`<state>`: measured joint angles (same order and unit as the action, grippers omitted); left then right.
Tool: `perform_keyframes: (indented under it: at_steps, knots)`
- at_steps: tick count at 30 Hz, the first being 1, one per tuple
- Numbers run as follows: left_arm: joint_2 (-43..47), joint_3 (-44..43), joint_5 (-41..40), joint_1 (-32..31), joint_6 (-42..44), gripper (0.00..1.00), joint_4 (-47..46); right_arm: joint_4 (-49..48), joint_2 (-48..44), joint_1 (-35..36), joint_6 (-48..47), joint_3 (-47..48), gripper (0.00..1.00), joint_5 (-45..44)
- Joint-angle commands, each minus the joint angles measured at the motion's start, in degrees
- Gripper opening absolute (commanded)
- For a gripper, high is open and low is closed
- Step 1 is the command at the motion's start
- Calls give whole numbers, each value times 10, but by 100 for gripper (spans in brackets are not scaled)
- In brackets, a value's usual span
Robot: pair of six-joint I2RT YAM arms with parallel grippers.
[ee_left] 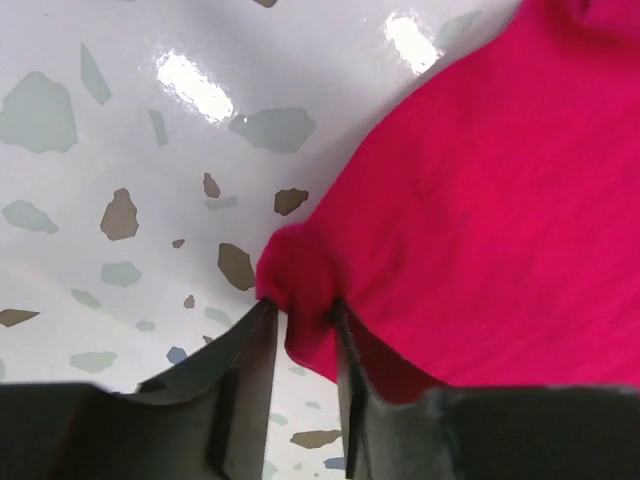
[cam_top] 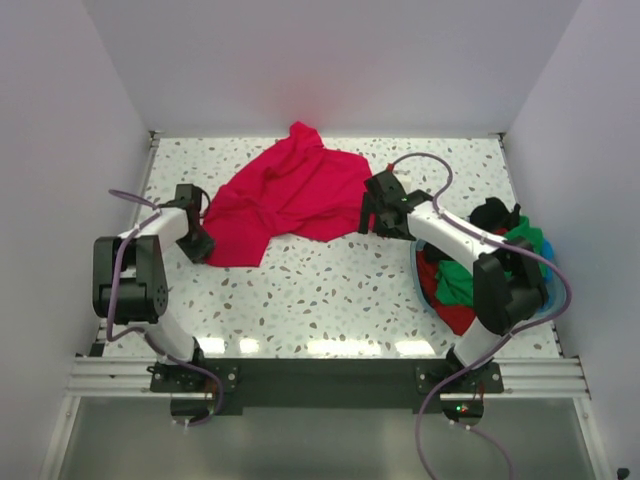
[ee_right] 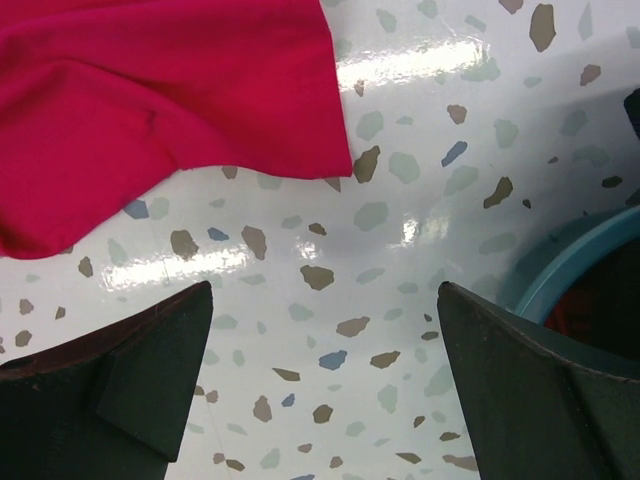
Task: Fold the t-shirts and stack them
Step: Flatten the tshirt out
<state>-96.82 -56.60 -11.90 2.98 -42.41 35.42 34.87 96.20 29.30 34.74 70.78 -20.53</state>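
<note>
Left jaws are nearly closed, pinching a small bunched fold at the edge of the crimson t-shirt (ee_left: 480, 200). In the left wrist view we see the cloth squeezed between both fingers (ee_left: 255, 345), with the left gripper (ee_left: 300, 305) low over the speckled table (cam_top: 330, 290).

Right jaws are wide apart with nothing between them. We see only bare tabletop in the gap, so the right gripper (ee_right: 322, 288) holds nothing. It hovers just beside the shirt's right edge, and a corner of the cloth lies ahead of its left finger, not touching it.

The crimson shirt is spread crumpled, not flat, across the far middle of the table. One peak bunches toward the back wall and its lower left corner reaches the left gripper.

The light blue round basket (cam_top: 548, 272) sits at the right side of the table, partly under the right arm. In it we see a green shirt (cam_top: 455, 280), a red shirt (cam_top: 455, 315) and a black shirt (cam_top: 495, 213), all loose and heaped. We can't tell how many garments are in there.
</note>
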Motion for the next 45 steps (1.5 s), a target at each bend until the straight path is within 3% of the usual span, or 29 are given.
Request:
perform_keyframes:
  at_steps: [1,2,3,4,10,15,20,23,31,38,45]
  knots:
    - [-44,23,1,0,0,24,-30,-11,-21,1,3,-7,99,-37]
    - [-45,23,-4,0,1,17,-31,-9,-20,0,3,-7,99,-40]
    - [-45,23,-12,0,1,1,-27,-7,-16,1,2,-7,99,-42]
    - [-46,22,-20,0,1,0,-25,-5,-15,1,0,-7,99,-44]
    - [-4,37,-43,0,10,0,-20,27,6,0,8,18,99,-62]
    - [56,46,-107,4,-17,0,17,18,47,-3,25,54,99,-51]
    - [57,32,-177,5,-58,0,70,0,119,-5,30,132,98,-10]
    - [58,40,-168,6,-58,0,61,18,153,-5,38,154,97,-14]
    - [53,44,-168,6,-53,0,55,-29,183,-5,32,125,95,-23]
    - [58,45,-175,7,-54,0,54,-82,157,-9,41,106,94,-34]
    - [62,27,-209,61,-82,0,93,-71,152,-28,54,91,95,-35]
